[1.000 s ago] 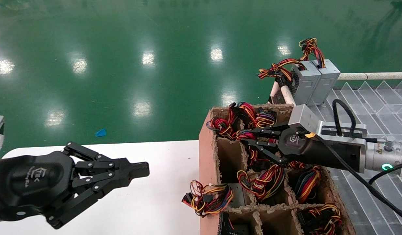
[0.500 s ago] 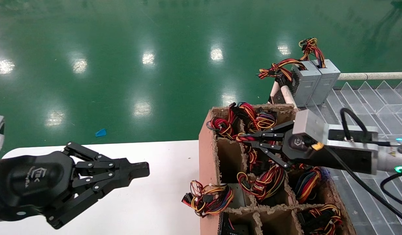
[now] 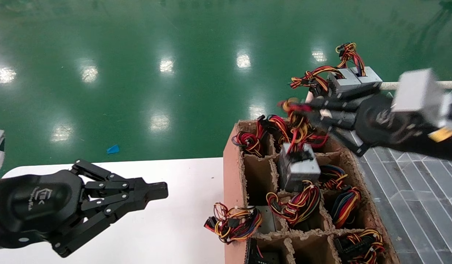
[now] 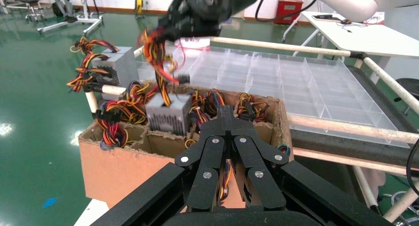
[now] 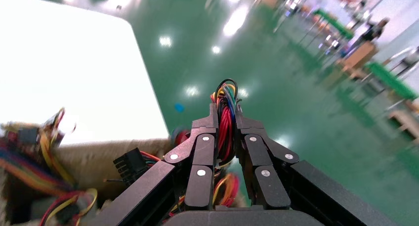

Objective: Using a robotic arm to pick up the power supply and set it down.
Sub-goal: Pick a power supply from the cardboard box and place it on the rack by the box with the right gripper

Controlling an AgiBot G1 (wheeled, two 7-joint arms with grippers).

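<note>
1. A second ago my right gripper (image 3: 303,110) was low in the box (image 3: 233,161), fingers spread among the wires. Now it has swung up toward one o'clock and is clamped on the wire bundle (image 5: 226,119).
2. The power supply (image 3: 298,168) has come up with it: it hangs by its wires, tilted, lower end at the rim of a middle cell, not yet clear of the box.
3. I judge the pick nearly done; lifting clear and setting down remain. A grip on wires alone may let it swing or slip.
4. My right arm reaches in from three o'clock, above the box, in front of the two boxes (image 3: 352,80) on the rail.
5. My left gripper (image 3: 156,190) sits parked at eight o'clock over the white table (image 3: 182,227), fingers shut on nothing.
</note>
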